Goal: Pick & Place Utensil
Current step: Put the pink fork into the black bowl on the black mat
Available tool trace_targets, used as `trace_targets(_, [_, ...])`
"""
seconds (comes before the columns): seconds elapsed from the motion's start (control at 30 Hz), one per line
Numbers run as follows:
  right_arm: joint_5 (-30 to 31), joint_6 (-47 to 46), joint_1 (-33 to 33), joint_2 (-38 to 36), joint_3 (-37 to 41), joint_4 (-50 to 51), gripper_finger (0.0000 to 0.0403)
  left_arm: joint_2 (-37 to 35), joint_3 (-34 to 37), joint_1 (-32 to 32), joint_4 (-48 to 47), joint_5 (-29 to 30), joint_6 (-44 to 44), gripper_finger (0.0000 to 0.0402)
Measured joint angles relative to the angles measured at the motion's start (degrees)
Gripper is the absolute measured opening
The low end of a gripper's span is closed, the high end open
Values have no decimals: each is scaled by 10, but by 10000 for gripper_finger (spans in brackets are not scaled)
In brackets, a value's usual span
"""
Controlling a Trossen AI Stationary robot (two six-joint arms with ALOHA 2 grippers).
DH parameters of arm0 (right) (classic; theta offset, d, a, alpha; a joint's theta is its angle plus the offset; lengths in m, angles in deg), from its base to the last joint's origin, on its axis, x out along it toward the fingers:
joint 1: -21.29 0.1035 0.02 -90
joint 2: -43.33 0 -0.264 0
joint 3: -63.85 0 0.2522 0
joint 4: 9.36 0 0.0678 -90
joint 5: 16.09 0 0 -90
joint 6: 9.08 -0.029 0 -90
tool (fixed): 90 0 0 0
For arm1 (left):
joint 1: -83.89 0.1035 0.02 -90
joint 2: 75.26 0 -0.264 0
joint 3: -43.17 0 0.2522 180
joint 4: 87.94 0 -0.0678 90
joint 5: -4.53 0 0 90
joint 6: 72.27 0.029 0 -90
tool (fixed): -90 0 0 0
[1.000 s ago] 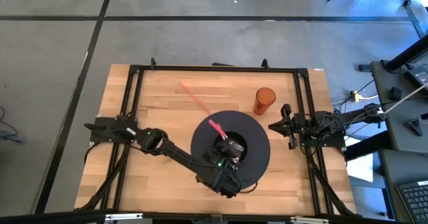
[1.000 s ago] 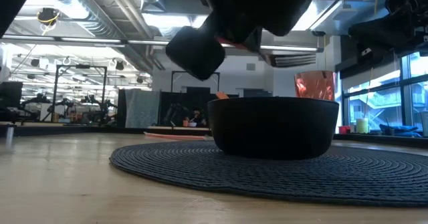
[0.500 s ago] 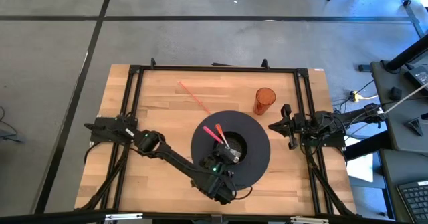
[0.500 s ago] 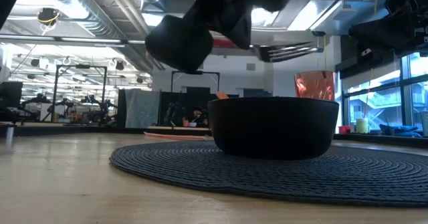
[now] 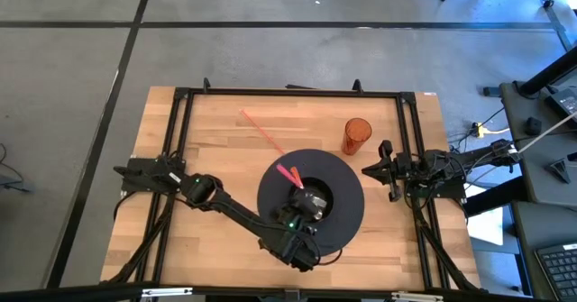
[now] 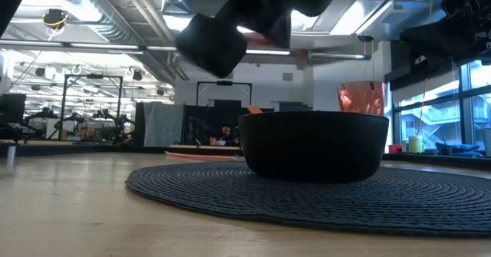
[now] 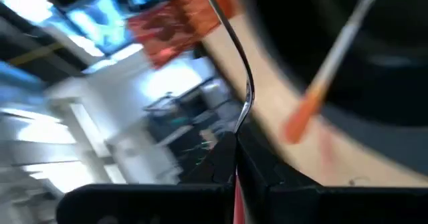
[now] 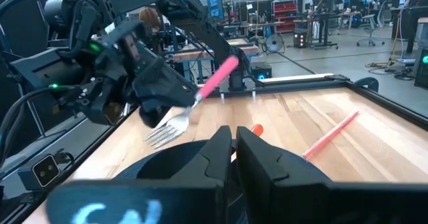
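My left hand (image 5: 305,200) hangs over the black bowl (image 5: 314,196) at the middle of the round dark mat (image 5: 347,214), and it is clamped tight on a fork (image 8: 194,105) with a pink handle. Seen from above, the pink handle slants up toward eleven o'clock from my fingers, and the metal tines point down toward the bowl. In the right wrist view the fork hangs in the air, tines lower than the handle, held clear above the bowl's rim. From table height the bowl (image 6: 313,145) sits squarely on the mat (image 6: 192,188), with my left hand (image 6: 253,23) dark and blurred just above its near rim. A second utensil, a long pink stick (image 5: 261,132), lies flat on the wooden surface (image 5: 207,149) at about eleven o'clock from the bowl, with its lower end near the mat's edge. An orange cup (image 5: 356,136) stands upright on the surface at one o'clock from the bowl, just off the mat. My right hand (image 5: 386,170) waits at three o'clock, at the edge of the surface, well apart from the bowl; its fingers are drawn nearly together and carry nothing.
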Motion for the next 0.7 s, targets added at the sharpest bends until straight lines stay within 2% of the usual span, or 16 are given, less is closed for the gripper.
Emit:
trace_targets(0.1, [0,-1,0,0,0,0,26,0,0,4,0,80,40,2])
trace_targets(0.2, [0,-1,0,0,0,0,26,0,0,19,0,110,52,2])
trace_targets(0.33, [0,-1,0,0,0,0,26,0,0,38,0,108,47,2])
trace_targets(0.53, [-3,-1,0,0,0,0,26,-4,0,63,0,73,-21,2])
trace_targets(0.7, [-6,-3,0,0,0,0,26,-42,16,55,3,53,-53,2])
